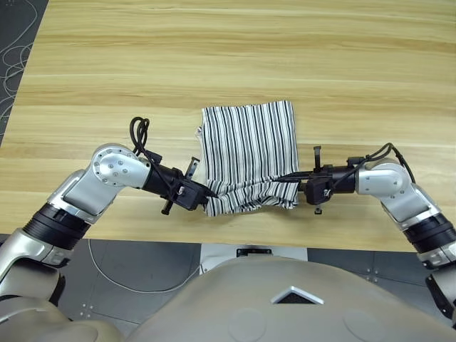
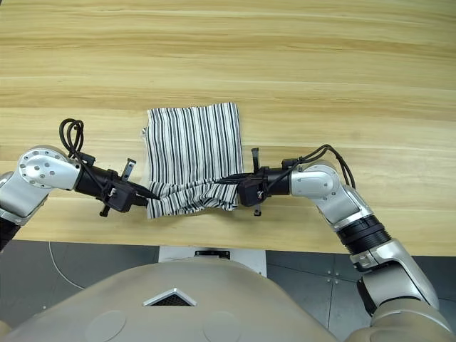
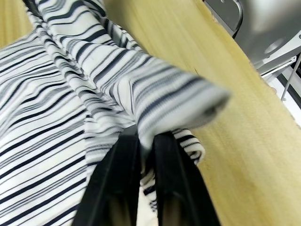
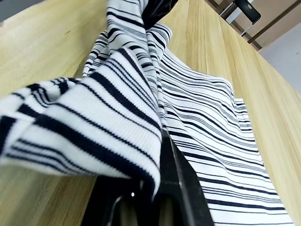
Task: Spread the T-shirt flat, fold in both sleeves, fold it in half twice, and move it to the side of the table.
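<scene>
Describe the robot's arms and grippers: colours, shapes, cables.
Both arms have silver-grey rounded shells with black ribbed bands. The left arm has a dotted domed joint and a looped black cable. The right arm carries an arched black cable. The left gripper and right gripper are black, with slim jaws.

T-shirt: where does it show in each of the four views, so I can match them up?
Left eye view: T-shirt at centre, near the table's front edge.
Right eye view: T-shirt left of centre.
Left wrist view: a bunched corner pinched in the left gripper, the rest spread behind.
Right wrist view: a bunched corner held by the right gripper, flat cloth beyond.
Shared landmark: the wooden table under it.
</scene>
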`<state>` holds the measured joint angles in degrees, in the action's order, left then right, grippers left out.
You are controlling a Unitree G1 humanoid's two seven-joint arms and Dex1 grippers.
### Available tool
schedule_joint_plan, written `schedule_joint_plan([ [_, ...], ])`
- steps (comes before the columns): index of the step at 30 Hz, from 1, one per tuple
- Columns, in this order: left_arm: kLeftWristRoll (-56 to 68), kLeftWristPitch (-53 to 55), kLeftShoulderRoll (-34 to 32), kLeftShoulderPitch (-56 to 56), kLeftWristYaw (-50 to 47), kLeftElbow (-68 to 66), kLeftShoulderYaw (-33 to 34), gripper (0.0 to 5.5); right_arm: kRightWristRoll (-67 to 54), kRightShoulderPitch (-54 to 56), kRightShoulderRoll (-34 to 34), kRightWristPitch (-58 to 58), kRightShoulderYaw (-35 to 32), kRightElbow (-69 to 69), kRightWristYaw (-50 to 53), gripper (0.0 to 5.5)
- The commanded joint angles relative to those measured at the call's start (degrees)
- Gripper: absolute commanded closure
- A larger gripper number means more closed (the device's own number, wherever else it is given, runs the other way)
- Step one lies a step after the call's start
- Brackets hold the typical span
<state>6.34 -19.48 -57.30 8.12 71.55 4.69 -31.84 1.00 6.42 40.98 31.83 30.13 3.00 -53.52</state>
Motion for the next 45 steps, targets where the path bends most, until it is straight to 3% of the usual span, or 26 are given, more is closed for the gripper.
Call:
schedule_joint_plan([
  [1,2.30,3.50,0.01,-1.13,3.09,2.60,1.65,4.41,0.99,0.24,-0.35,0.14,-1.25,0.50,-0.50,5.40],
  [9,0.66,5.94,-1.90,-2.49,7.34,3.56,3.56,3.22,1.61,0.48,-0.46,0.59,-1.61,1.16,-1.12,5.40],
  [17,-16.32,-13.55,-1.00,0.69,-1.18,-10.13,5.96,2.04,2.68,-0.21,-0.91,0.77,-1.75,1.48,-0.70,5.40],
  [23,-25.88,-29.97,6.04,1.05,-13.75,-20.21,3.67,1.15,3.54,0.11,-1.87,0.93,-1.68,1.92,-0.70,5.40],
  [31,-19.64,-30.71,7.48,-2.33,-15.08,-17.87,1.26,0.07,4.55,0.13,-1.94,1.09,-1.99,2.30,-0.89,5.40],
  [45,-24.98,-31.15,10.10,0.90,-21.65,-19.32,2.38,0.27,5.11,-0.19,-2.41,0.90,-1.95,1.74,-0.84,5.40],
])
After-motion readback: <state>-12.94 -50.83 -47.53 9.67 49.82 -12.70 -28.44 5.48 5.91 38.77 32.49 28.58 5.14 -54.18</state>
